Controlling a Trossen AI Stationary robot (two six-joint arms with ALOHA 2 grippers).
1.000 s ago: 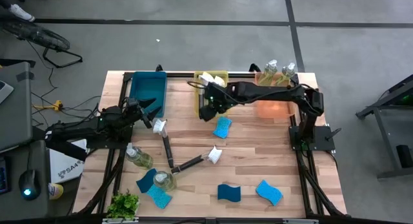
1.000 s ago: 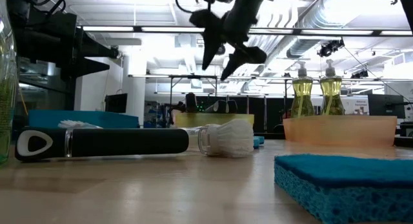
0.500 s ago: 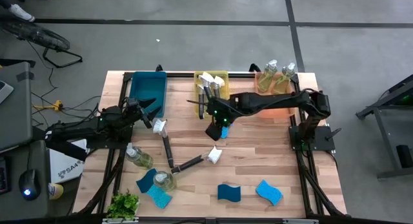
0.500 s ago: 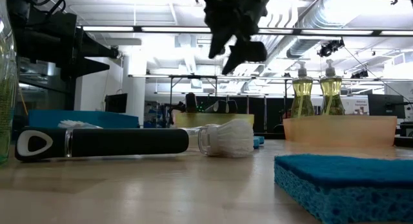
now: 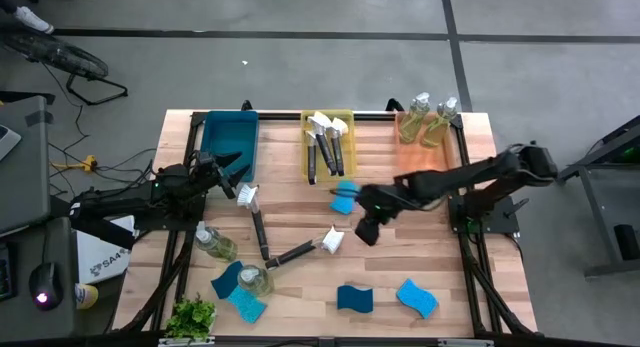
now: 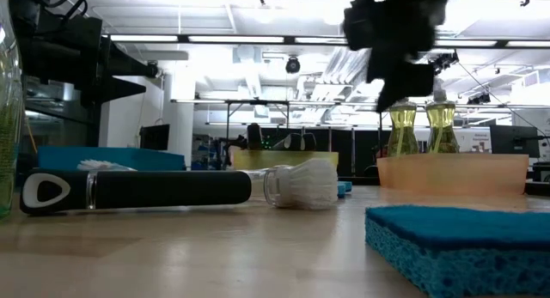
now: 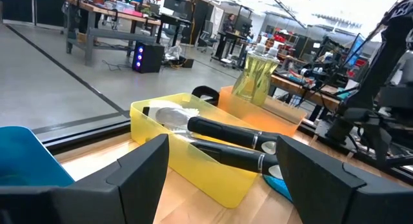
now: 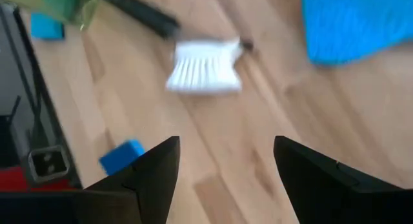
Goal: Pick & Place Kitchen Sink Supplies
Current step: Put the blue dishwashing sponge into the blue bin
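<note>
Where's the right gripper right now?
In the high view the right gripper hovers open over mid-table, just right of a loose brush head and below a blue sponge.

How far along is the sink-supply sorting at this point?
Done: brushes lie in the yellow bin and two bottles stand in the orange bin. In hand: nothing; the right gripper hovers open and empty over the table near a loose brush, and the left gripper waits open by the blue bin. Left: two brushes, two bottles and five sponges on the table.
</note>
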